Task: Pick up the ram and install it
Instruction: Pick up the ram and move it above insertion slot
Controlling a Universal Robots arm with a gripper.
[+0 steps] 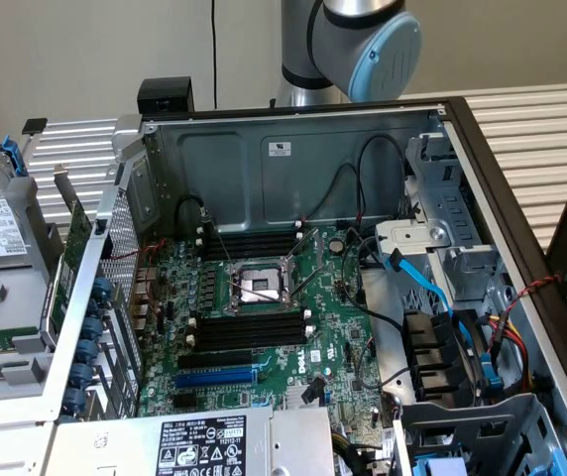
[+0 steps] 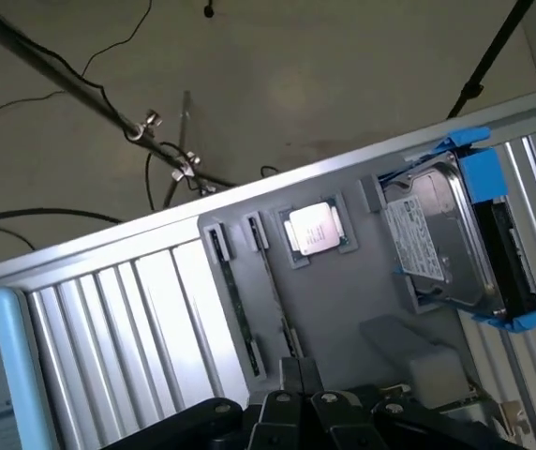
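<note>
**Approach to the pick, near to far.** The black-fingered gripper [image 2: 292, 370] is poised over a moulded grey plastic tray [image 2: 343, 300]. Its fingers are drawn together with nothing between them.

Just past the fingertips is the ram [image 2: 273, 281], a long narrow stick standing on edge in a slot of the tray. From the wrist view it reads as a thin dark line. A second, similar strip [image 2: 233, 300] sits in the parallel slot just beside it.

Farther along the tray are a square silver processor chip [image 2: 313, 230] in its own recess and a silver hard drive [image 2: 437, 244] in a blue plastic bracket. The tray rests on the ribbed aluminium table [image 2: 127, 319], with the grey, cable-strewn floor [image 2: 277, 84] beyond.

In the exterior view, the open grey steel computer case [image 1: 224, 159] holds the large green motherboard [image 1: 328, 342]. Its black memory slots [image 1: 249, 327] lie on either side of the processor socket.

Judging from this pose, the step in hand is lining up on the stick. To do it well:
- The closed fingers would need to part before any descent.
- They should straddle the stick across its thin faces, near mid-length.
- They should stay square to the slot.

A skewed or off-centre approach risks nudging the neighbouring strip or tilting the stick in its slot.
</note>
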